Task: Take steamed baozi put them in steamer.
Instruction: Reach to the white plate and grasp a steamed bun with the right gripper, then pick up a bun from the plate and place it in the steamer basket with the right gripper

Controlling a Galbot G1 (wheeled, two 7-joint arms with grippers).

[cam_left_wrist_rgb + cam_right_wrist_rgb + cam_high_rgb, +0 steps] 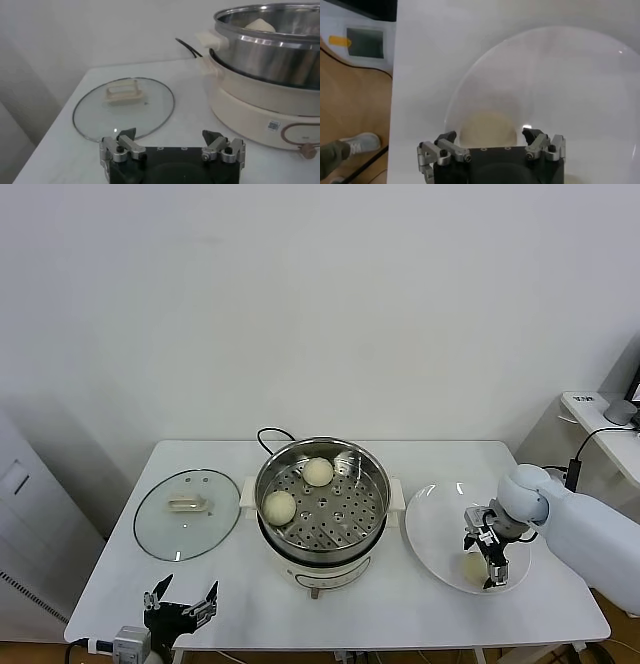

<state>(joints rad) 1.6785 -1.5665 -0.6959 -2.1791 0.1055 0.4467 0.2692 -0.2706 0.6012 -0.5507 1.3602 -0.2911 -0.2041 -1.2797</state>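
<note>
text: none legible | steamer [260, 107] front label: too small to read

A plain white wall [300, 304] is running behind a white table [420, 604]. A second white surface [610, 429] is standing at the right by the wall, carrying a small grey object. Wood flooring [350, 110] is showing beside the table edge.
</note>
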